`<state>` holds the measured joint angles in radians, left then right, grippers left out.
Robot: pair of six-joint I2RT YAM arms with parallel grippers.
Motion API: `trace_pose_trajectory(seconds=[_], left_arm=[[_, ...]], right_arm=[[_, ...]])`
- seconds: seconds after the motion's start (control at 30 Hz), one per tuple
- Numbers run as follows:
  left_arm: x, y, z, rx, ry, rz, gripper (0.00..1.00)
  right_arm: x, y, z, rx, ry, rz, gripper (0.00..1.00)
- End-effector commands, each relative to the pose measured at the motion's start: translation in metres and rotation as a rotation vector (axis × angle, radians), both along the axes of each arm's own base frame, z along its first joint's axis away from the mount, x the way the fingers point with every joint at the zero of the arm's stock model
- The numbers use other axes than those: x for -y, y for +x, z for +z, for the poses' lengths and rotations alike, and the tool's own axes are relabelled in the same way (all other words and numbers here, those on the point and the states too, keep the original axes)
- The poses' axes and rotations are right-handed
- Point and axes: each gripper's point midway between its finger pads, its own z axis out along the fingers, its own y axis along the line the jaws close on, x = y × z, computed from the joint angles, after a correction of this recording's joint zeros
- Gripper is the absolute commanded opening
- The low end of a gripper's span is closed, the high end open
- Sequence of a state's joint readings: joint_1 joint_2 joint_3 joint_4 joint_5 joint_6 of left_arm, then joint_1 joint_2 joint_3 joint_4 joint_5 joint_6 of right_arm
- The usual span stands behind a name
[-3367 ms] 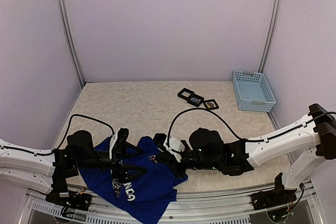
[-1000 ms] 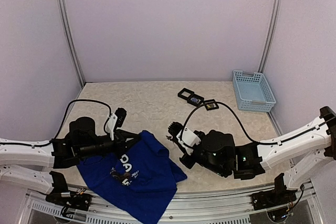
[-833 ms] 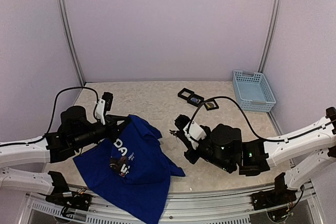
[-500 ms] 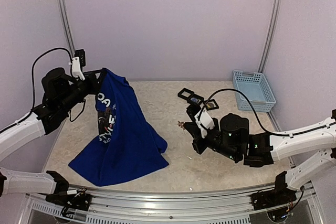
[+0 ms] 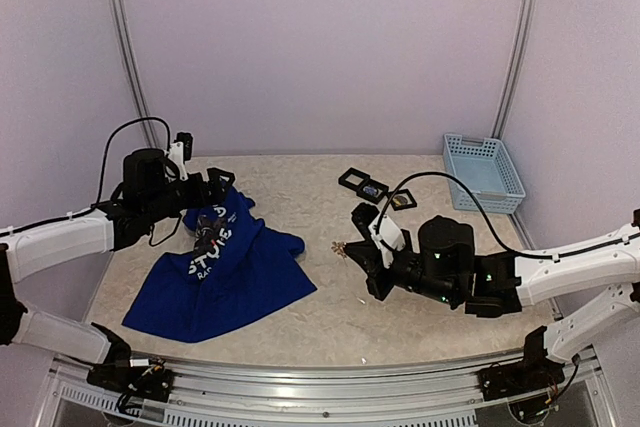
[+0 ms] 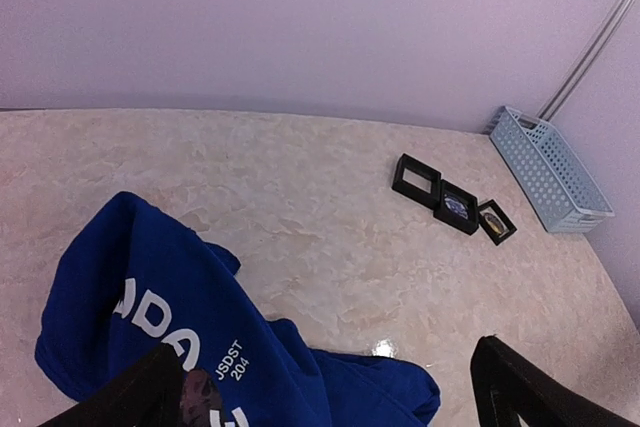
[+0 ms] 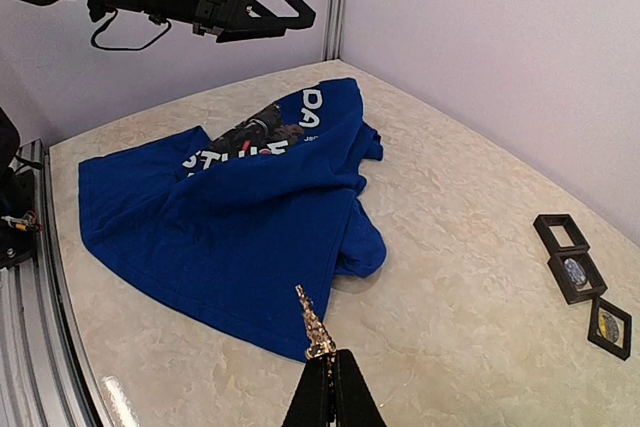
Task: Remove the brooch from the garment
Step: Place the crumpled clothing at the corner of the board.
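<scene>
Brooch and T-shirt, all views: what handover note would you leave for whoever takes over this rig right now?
Left gripper: jaws wide open, empty, raised over the far end of the blue T-shirt.
Right gripper: jaws shut on the brooch, which is held above the table, apart from the shirt.
T-shirt: crumpled on the table's left side, nothing gripping it.
Done: the brooch is off the garment.
Left: probably only to set the brooch down; where is not shown.

I see plain lilac walls [image 5: 320,47], 2 metal corner posts [image 5: 130,67], beige marbled table [image 5: 290,197], aluminium rail [image 5: 330,387] along near edge, even light.
</scene>
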<state>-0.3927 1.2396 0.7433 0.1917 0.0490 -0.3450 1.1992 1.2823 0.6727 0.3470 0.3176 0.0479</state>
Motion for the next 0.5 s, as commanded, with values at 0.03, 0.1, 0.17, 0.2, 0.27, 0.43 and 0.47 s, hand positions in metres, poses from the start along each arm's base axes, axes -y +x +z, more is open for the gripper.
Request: trace_pose_trajectory(seconds=[0.03, 0.1, 0.17, 0.2, 0.27, 0.43, 0.47], left_arm=[[0.036, -0.038, -0.007, -0.009, -0.009, -0.126, 0.99], [0.065, -0.069, -0.008, -0.004, -0.011, -0.243, 0.99], [0.089, -0.100, -0.012, 0.008, -0.001, -0.348, 0.99], [0.096, -0.116, -0.010, 0.034, 0.004, -0.397, 0.99], [0.107, -0.144, -0.013, 0.064, 0.015, -0.485, 0.99], [0.118, -0.199, -0.030, 0.111, 0.021, -0.662, 0.99], [0.117, -0.199, -0.035, 0.104, 0.032, -0.645, 0.99]], right_arm=[[0.003, -0.004, 0.011, -0.029, 0.047, 0.041, 0.00], [0.005, -0.004, 0.014, -0.040, 0.070, 0.062, 0.00], [0.007, -0.002, 0.015, -0.055, 0.076, 0.086, 0.00], [0.006, -0.002, 0.014, -0.068, 0.073, 0.106, 0.00], [0.007, 0.002, 0.012, -0.091, 0.078, 0.124, 0.00], [0.000, -0.002, 0.002, -0.186, 0.119, 0.257, 0.00], [-0.005, -0.004, -0.002, -0.207, 0.110, 0.291, 0.00]])
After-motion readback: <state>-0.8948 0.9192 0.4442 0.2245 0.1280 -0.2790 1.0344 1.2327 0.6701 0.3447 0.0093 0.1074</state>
